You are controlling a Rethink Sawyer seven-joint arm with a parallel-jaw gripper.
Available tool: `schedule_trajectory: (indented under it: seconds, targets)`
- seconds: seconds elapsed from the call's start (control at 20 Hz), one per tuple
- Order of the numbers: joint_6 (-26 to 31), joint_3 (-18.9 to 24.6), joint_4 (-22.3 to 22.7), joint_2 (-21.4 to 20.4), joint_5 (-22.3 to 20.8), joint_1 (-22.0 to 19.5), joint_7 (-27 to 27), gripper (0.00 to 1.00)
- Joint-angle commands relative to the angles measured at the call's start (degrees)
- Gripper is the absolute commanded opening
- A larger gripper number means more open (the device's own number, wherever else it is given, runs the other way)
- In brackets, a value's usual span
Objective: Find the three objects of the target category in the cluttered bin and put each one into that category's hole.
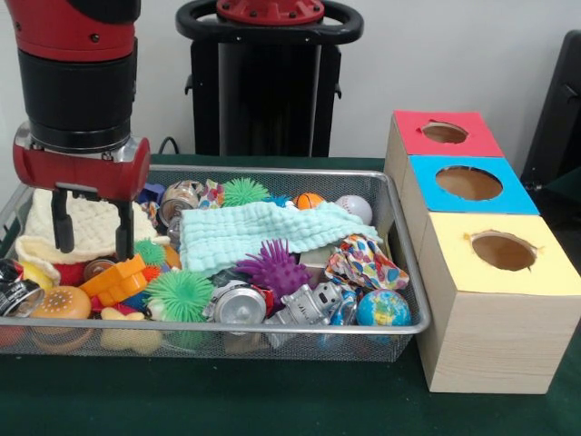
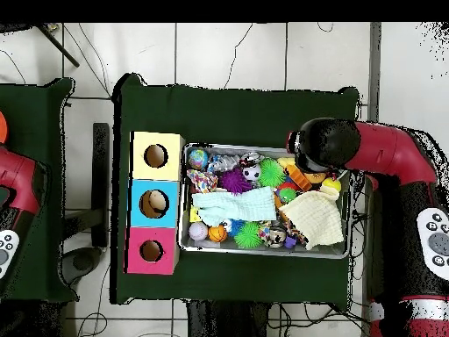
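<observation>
The silver wire-mesh bin [image 1: 399, 227] sits on the green table, full of mixed toys, and shows in the overhead view [image 2: 263, 253] too. My gripper [image 1: 92, 252] hangs open and empty over the bin's left end, fingertips just above an orange plastic toy [image 1: 116, 280] and in front of a cream knitted cloth [image 1: 86, 227]. From above the arm's head [image 2: 317, 145] hides the fingers. Three boxes stand right of the bin: red-topped [image 1: 445, 133], blue-topped [image 1: 472, 183], yellow-topped [image 1: 505, 252], each with a round hole.
In the bin lie a mint cloth [image 1: 263, 232], a purple spiky ball [image 1: 275, 268], green spiky balls [image 1: 180, 292], a globe ball [image 1: 383, 308], a baseball [image 1: 355, 208], a metal can [image 1: 239, 304] and a patterned cloth [image 1: 365, 263].
</observation>
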Motion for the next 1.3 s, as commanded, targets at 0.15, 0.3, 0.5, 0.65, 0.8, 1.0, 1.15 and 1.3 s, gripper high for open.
schedule_trajectory:
  seconds: [0.15,0.3,0.5,0.65,0.8,1.0,1.15,1.3]
  targets:
    - [-1.51,0.85,2.23,2.87,-2.09,1.43,-2.68,1.0]
    - [-2.41,0.77,3.25,2.55,-2.19,1.42,-2.38,1.0]
    - [-2.94,0.62,3.47,2.73,-2.35,1.63,-1.98,1.0]
    - [-3.06,0.6,3.06,3.17,-2.43,1.82,-1.83,1.0]
    - [-3.46,0.52,2.9,3.49,-2.58,1.82,-1.81,1.0]
    - [-3.94,0.43,2.71,3.99,-2.82,1.88,-1.8,1.0]
    - [-4.22,0.36,2.39,4.48,-2.94,2.02,-1.71,1.0]
    - [-4.67,0.28,2.41,4.75,-3.05,1.99,-1.73,1.0]
